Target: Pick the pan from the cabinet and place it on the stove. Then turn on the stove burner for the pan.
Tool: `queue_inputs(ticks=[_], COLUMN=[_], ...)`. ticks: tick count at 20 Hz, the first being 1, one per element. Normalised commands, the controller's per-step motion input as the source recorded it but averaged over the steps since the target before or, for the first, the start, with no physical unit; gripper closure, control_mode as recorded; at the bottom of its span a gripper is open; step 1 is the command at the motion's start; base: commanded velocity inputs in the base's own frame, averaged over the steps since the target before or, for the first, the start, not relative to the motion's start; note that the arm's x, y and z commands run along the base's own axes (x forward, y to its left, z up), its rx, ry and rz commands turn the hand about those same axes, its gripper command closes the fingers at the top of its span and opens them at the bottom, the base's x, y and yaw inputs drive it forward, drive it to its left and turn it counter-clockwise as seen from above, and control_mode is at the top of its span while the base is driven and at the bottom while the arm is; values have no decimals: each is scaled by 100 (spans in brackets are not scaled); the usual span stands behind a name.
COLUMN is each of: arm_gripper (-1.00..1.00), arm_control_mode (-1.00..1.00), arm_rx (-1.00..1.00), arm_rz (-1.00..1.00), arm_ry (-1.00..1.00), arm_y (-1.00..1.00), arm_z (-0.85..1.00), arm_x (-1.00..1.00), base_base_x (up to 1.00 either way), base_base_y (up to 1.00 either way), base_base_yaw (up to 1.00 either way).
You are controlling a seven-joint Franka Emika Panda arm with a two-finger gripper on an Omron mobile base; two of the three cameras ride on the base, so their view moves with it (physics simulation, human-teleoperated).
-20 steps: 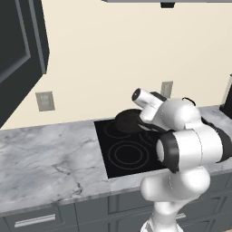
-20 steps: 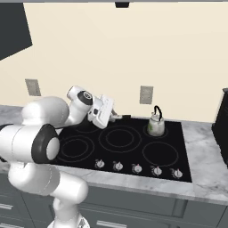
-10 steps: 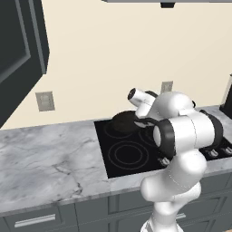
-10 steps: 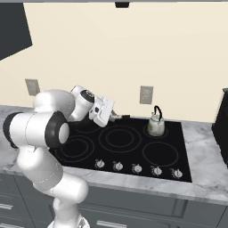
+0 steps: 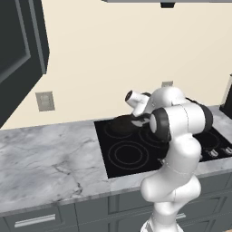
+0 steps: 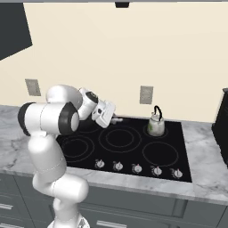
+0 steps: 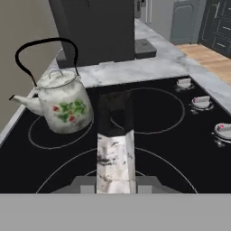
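Observation:
The dark round pan (image 5: 119, 124) sits low over the back left burner zone of the black stove (image 5: 131, 156). Its long handle (image 7: 115, 135) runs straight out from between my fingers in the hand view. My gripper (image 5: 138, 118) is shut on that handle, at the pan's right side. In the right base view the gripper (image 6: 113, 119) points right over the stove (image 6: 129, 138), and my arm hides most of the pan. The cabinet (image 5: 18, 54) hangs at the upper left with its door open.
A pale floral kettle (image 6: 155, 124) with a loop handle stands on the back right zone, close ahead of the gripper (image 7: 63, 106). Knobs (image 6: 136, 168) line the stove's front edge. Grey marble counter (image 5: 45, 158) lies to the left. A tall dark unit (image 6: 221, 120) stands at the right.
My elbow and upper arm have swung up and farther from the camera. The gripper and pan have sunk slightly toward the back left burner.

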Motion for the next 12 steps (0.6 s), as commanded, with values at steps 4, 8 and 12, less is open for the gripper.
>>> queue_inputs(ticks=[4,8,12], arm_gripper=[100,100,100], arm_control_mode=[-100,-100,-100], arm_rx=[0,0,0], arm_rz=[-7,-8,-8], arm_ry=[-6,-9,-13], arm_y=[10,20,27], arm_z=[-55,-45,-44], arm_x=[18,17,14], base_base_x=[0,0,0], base_base_y=[0,0,0], base_base_yaw=[0,0,0])
